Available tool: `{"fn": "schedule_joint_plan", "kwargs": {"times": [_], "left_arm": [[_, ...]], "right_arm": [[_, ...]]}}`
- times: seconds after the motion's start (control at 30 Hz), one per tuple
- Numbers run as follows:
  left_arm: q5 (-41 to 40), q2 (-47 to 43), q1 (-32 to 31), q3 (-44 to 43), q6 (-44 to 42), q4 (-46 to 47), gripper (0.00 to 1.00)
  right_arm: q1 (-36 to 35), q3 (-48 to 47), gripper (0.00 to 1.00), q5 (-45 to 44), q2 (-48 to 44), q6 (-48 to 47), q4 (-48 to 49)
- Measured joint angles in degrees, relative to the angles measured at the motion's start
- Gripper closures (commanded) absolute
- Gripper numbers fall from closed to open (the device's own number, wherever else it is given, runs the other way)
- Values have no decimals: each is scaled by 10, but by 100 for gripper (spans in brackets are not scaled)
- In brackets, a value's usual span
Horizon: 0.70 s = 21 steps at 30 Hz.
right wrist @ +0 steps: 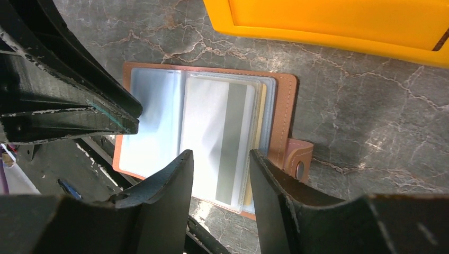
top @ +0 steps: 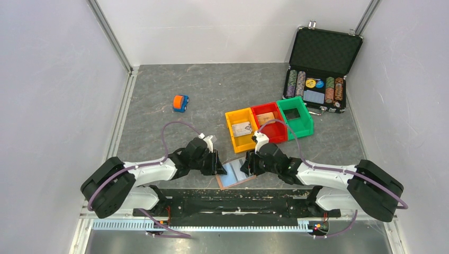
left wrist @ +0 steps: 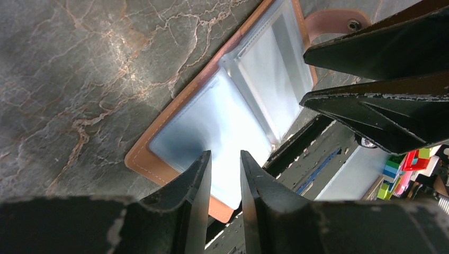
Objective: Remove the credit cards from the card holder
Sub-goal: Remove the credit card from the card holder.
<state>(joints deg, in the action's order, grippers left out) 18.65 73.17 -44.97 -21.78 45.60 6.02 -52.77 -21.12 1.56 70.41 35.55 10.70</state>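
A grey, marble-veined tabletop (top: 212, 90) fills the middle of the top view. At lower centre, by its bottom edge, the reddish-brown card holder (top: 234, 174) lies open and flat, pale clear pockets facing up. Left of centre sits a small orange-and-blue toy car (top: 180, 103). Right of centre, a yellow bin (top: 229, 129), a red bin (top: 266, 106) and a green bin (top: 306, 121) stand touching in a row. An open black chip case (top: 323, 53) stands at the upper right.
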Motion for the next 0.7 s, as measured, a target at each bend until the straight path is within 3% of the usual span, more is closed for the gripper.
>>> {"fn": "schedule_joint_plan", "kwargs": {"times": [0.7], "left_arm": [[-2, 9, -2, 6, 0, 26, 65]], "right_arm": [[0, 0, 56, 42, -1, 14, 34]]}}
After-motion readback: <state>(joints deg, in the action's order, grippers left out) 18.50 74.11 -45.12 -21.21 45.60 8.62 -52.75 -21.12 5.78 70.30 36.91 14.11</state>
